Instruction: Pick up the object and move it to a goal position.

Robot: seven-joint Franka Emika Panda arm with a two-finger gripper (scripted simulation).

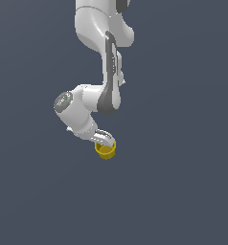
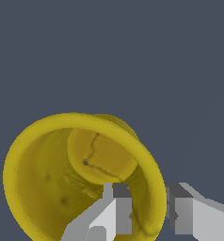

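Note:
The object is a small mustard-yellow cup (image 1: 106, 151) with a round rim and a hollow inside. In the exterior view it sits right under my gripper (image 1: 108, 142), near the middle of the picture. In the wrist view the cup (image 2: 62, 188) fills the lower half. My gripper (image 2: 149, 200) straddles its wall: one finger (image 2: 119, 214) is inside the cup and the other finger (image 2: 184, 212) is outside. Both press against the rim wall between them. I cannot tell whether the cup rests on the ground or hangs above it.
The flat dark grey-blue ground (image 1: 183, 191) fills all the rest of both views. My white arm (image 1: 94, 28) comes down from the top of the exterior view. No goal marker or other object shows.

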